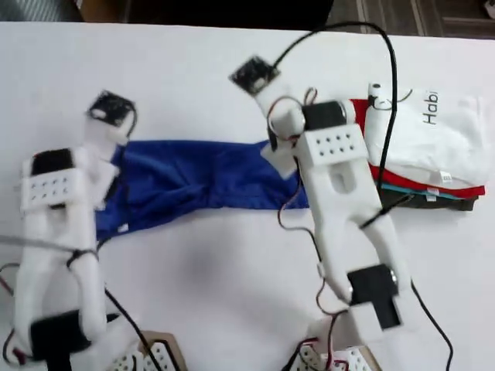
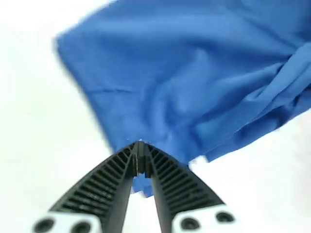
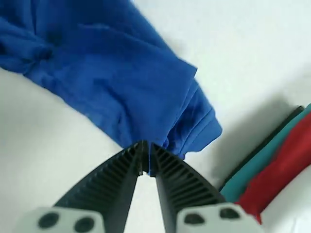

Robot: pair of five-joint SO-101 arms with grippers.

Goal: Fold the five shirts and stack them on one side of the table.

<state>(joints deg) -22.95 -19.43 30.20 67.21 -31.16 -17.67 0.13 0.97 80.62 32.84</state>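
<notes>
A blue shirt (image 1: 201,182) lies stretched out as a long, rumpled band across the middle of the white table (image 1: 232,294). My left gripper (image 1: 114,166) is at its left end, shut on the cloth; in the left wrist view the gripper (image 2: 140,148) pinches the blue shirt (image 2: 184,82) at its edge. At the other end my right gripper (image 1: 278,151) is also shut on the cloth, and the right wrist view has that gripper (image 3: 146,148) closed at a corner of the blue shirt (image 3: 107,73).
A stack of folded shirts sits at the right side of the table: a white shirt (image 1: 429,131) on top, a red one (image 1: 433,179), a teal one (image 3: 255,172) and a dark one beneath. Cables trail from both arms.
</notes>
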